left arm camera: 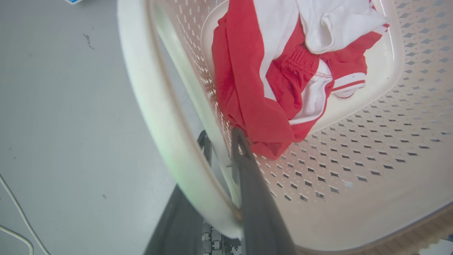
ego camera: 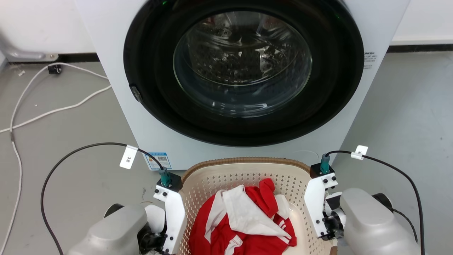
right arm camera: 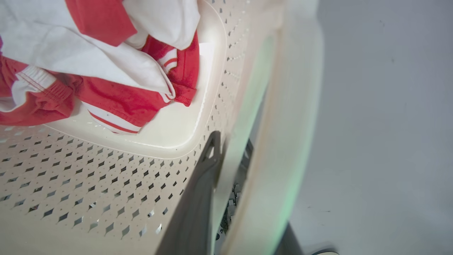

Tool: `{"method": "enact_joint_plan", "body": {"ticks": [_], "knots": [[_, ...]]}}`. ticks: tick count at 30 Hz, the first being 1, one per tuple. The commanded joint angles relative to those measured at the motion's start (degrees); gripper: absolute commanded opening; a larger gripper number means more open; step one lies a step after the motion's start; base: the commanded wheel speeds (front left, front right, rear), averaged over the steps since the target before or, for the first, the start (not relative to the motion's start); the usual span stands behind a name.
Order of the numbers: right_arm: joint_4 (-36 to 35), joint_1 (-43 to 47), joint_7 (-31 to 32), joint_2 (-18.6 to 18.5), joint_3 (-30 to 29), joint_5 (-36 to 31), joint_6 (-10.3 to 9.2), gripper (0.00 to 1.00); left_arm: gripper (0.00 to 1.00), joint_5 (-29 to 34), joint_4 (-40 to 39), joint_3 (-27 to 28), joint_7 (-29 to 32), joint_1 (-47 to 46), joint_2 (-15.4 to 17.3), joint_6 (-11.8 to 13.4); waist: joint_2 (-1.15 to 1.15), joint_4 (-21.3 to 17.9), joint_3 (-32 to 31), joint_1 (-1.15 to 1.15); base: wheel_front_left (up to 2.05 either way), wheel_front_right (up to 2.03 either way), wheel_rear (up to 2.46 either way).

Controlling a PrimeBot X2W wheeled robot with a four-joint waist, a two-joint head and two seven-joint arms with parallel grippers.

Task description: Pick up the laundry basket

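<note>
While the laundry basket (ego camera: 244,161) sat at six o'clock in the head view, just in front of the one washing machine (ego camera: 242,71) at twelve, your left arm (ego camera: 116,230) flanked it at seven and your right arm (ego camera: 371,223) at five. Whether it rested on the floor (ego camera: 407,106) or hung clear, you could not tell. You had one basket, and in it one loose heap of red and white clothes (ego camera: 244,219); how many garments made up that heap could not be counted.

In the left wrist view, your left gripper (left arm camera: 222,141) stood astride the side wall below one white handle (left arm camera: 152,106), with one dark finger inside and one outside. They lay tight to the plastic, so the gripper looked clamped on the basket.

In the right wrist view, your right gripper (right arm camera: 231,145) mirrored that under the other handle (right arm camera: 283,124), closed on the wall in the same way.

By my judgement, the load was light, since there was thin perforated plastic and a little cloth. The walls probably flexed and the smooth plastic could slip, so the stiffer rim and two handles were the places to hold. You needed both sides raised level, or the soft heap would slide.
</note>
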Motion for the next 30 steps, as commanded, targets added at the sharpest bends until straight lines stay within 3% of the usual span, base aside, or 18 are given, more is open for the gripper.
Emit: {"method": "enact_joint_plan", "body": {"ticks": [1,15,30], "knots": [[0.0,0.2,0.2,0.4,1.3,-0.2,0.74,0.00,0.00,0.0,-0.9,-0.3,0.4,0.4,-0.7,-0.7,0.00,0.2,-1.1,0.02,0.00,0.00,0.00],[-0.4,-0.2,2.7,0.4,4.8,2.6,0.74,0.00,0.00,-1.2,-2.8,-0.5,6.1,1.3,-0.6,-0.7,0.00,0.7,-2.1,0.02,0.00,0.00,0.00],[0.8,-2.0,2.1,0.5,6.8,4.9,0.74,0.00,0.00,-1.6,-3.4,-0.5,7.3,-0.5,-0.6,-0.8,0.00,0.2,-1.7,0.02,0.00,0.00,0.00]]}}
